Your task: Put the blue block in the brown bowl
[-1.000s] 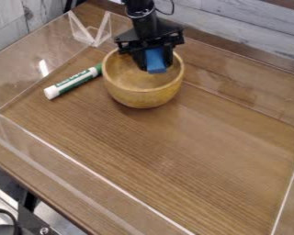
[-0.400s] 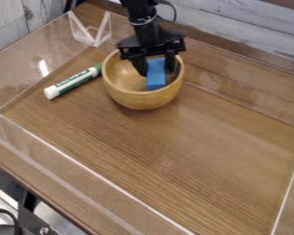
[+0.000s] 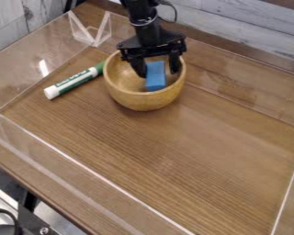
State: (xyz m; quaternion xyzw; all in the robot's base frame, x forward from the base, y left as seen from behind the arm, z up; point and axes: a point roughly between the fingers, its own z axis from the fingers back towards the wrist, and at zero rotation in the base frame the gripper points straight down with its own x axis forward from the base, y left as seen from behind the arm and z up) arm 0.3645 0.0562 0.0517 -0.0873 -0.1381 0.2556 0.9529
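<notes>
Tabletop point(image 3: 175, 174): a brown wood-grain surface that fills the near and middle part of the view, bare in front, with a low clear wall around its edges.
Clear wall point(image 3: 27, 147): transparent panels that run along the near left edge and the right side; glare shows on the left portion.
Marker pen point(image 3: 73, 83): white body with a green cap end, lying flat on the tabletop to the left of the bowl, tilted so its green end points up toward the bowl; its green end meets the bowl's left side.
Brown bowl point(image 3: 143, 95): round, light-brown wood with thick walls, standing upright on the far middle of the tabletop.
Blue block point(image 3: 156, 75): a small bright-blue brick inside the brown bowl, standing on end and leaning toward the far side of the bowl's inside; its lower end is down in the hollow.
End effector point(image 3: 154, 61): black, pointing steeply down over the bowl, its two fingers spread wide apart on either side of the blue block's upper part; gaps seem to show between fingers and block, so it is not clamped on it.
Arm point(image 3: 140, 14): dark, coming down from the top edge of the view behind the bowl.
Background: a pale wall beyond the far edge of the tabletop.
</notes>
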